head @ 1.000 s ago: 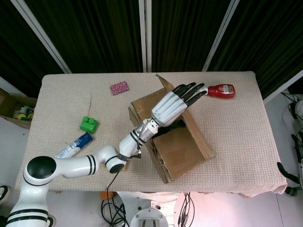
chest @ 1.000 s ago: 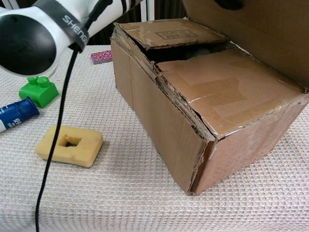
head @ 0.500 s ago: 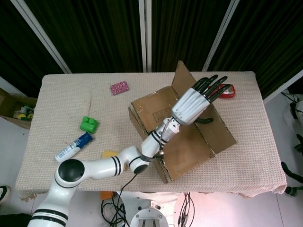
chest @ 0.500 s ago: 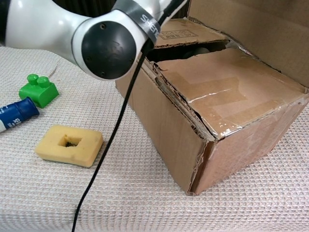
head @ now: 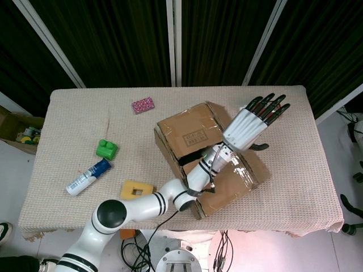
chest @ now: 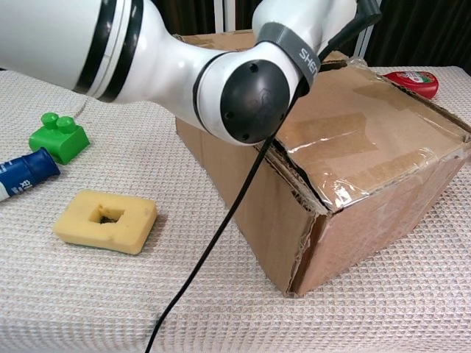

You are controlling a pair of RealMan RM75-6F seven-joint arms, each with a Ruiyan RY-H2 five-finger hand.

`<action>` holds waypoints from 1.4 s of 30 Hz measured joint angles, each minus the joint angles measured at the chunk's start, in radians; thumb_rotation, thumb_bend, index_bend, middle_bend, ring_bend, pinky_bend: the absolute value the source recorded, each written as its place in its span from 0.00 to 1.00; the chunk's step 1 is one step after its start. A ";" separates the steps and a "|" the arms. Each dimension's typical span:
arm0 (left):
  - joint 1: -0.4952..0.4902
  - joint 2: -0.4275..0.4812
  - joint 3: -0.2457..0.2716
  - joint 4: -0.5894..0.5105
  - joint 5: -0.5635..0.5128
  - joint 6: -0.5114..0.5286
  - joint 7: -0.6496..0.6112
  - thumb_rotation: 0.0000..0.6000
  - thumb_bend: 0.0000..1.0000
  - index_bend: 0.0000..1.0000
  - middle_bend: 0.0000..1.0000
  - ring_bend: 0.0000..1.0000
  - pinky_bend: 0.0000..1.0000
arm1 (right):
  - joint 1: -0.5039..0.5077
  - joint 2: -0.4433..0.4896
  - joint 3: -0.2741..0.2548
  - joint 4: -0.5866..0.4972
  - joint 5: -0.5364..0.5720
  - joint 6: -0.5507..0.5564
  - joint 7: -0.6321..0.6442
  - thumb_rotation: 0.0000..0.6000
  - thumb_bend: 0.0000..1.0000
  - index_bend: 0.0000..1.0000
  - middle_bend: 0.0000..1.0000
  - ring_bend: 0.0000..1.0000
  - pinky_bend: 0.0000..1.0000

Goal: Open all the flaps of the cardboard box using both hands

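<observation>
The cardboard box [head: 190, 133] lies at an angle in the middle of the table. Its labelled far flap and its taped near flap [chest: 353, 140] both lie flat, with a dark gap [head: 191, 159] between them. No flap stands up on the right side. My left arm [chest: 243, 88] reaches across the box from the lower left. My left hand [head: 255, 120] hovers over the box's right edge with fingers spread, holding nothing. The chest view shows only the arm, not the hand. My right hand's fingers show at the head view's right edge.
A red bottle [chest: 413, 81] lies behind the box on the right. Left of the box are a yellow sponge [head: 136, 191], a green brick [head: 106, 148], a blue-capped bottle [head: 88, 176] and a pink packet [head: 143, 105]. The table's front edge runs close to the box.
My left hand has swept to the right across the box. The long right flap that stood raised has folded down outward. The arm now fills the upper left of the chest view.
</observation>
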State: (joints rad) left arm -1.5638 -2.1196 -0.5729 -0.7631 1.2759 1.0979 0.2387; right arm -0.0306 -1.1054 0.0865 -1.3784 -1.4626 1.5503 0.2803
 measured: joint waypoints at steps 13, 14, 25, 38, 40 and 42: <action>0.180 0.225 0.099 -0.305 -0.003 -0.013 0.046 0.13 0.06 0.12 0.18 0.04 0.19 | 0.006 -0.002 -0.001 -0.030 -0.011 0.002 -0.054 1.00 0.22 0.00 0.00 0.00 0.00; 0.195 0.252 0.104 -0.347 -0.012 -0.023 0.052 0.12 0.06 0.12 0.19 0.04 0.19 | 0.007 -0.002 -0.002 -0.035 -0.012 0.000 -0.062 1.00 0.22 0.00 0.00 0.00 0.00; 0.395 0.555 0.200 -0.781 -0.186 -0.067 0.257 0.26 0.06 0.07 0.13 0.05 0.19 | 0.020 0.001 -0.003 -0.084 -0.019 -0.007 -0.135 1.00 0.22 0.00 0.00 0.00 0.00; 0.457 0.484 0.309 -0.651 -0.088 -0.027 0.216 0.36 0.06 0.00 0.06 0.04 0.17 | 0.027 0.007 -0.006 -0.119 -0.010 -0.024 -0.181 1.00 0.22 0.00 0.00 0.00 0.00; 0.464 0.468 0.315 -0.643 -0.095 -0.028 0.220 0.37 0.06 0.00 0.04 0.04 0.17 | 0.028 0.007 -0.006 -0.118 -0.007 -0.027 -0.181 1.00 0.22 0.00 0.00 0.00 0.00; 0.466 0.455 0.319 -0.633 -0.099 -0.031 0.227 0.42 0.07 0.00 0.03 0.04 0.17 | 0.029 0.007 -0.005 -0.115 -0.003 -0.032 -0.179 1.00 0.22 0.00 0.00 0.00 0.00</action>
State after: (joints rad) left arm -1.0973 -1.6645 -0.2541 -1.3957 1.1767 1.0667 0.4658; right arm -0.0018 -1.0986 0.0811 -1.4934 -1.4655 1.5178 0.1016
